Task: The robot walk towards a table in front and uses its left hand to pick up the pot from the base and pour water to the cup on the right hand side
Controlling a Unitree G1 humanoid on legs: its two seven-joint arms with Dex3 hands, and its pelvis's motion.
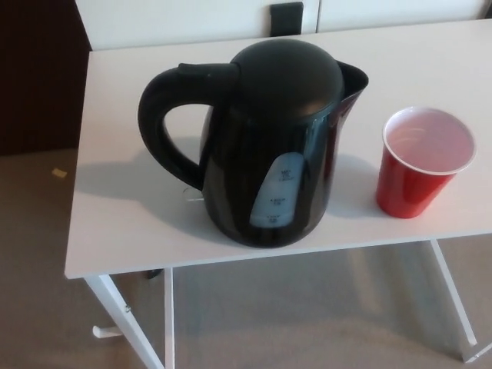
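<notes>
Soft even light, sharp pic; pot [269, 146] shadow left.

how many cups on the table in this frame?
1. A red cup stands upright on the white table, near its front edge, right of the black kettle and apart from it. The table runs past the frame's right edge, so more could sit out of view.
</notes>
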